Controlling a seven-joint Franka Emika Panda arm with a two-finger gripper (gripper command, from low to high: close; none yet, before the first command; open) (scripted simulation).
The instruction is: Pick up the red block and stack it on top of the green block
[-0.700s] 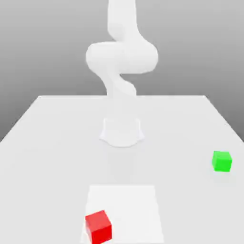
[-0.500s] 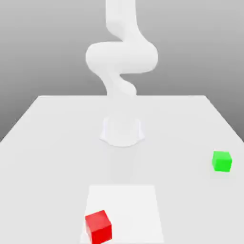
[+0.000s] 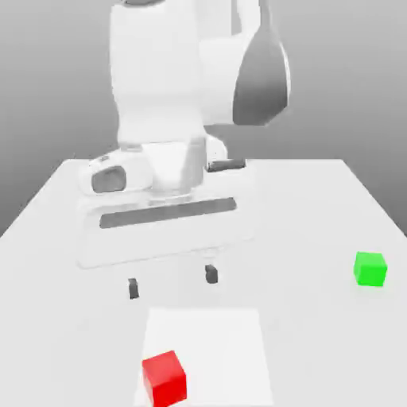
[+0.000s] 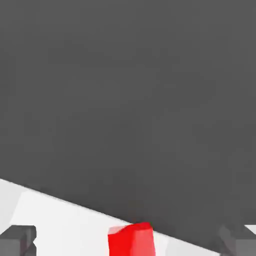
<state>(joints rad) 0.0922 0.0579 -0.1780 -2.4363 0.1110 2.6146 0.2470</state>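
Note:
The red block (image 3: pixel 164 378) is a small bright cube resting at the near left corner of a paler square patch (image 3: pixel 222 342) on the table. In the hand view the red block (image 4: pixel 131 239) lies between the two dark fingertips. My gripper (image 3: pixel 172 281) hangs open above and a little behind it, with fingertips (image 3: pixel 133 288) spread wide and nothing between them. The green block (image 3: pixel 370 269) sits alone at the exterior view's right, far from the hand.
The white table (image 3: pixel 71 230) carries just the two cubes and the pale patch. My large white arm and hand body (image 3: pixel 171 143) fill the upper middle of the exterior view and hide the arm's base behind them.
My arm has swung from an upright pose at the back to a forward, low pose, bringing the hand over the table near the red block. Both blocks stay put.

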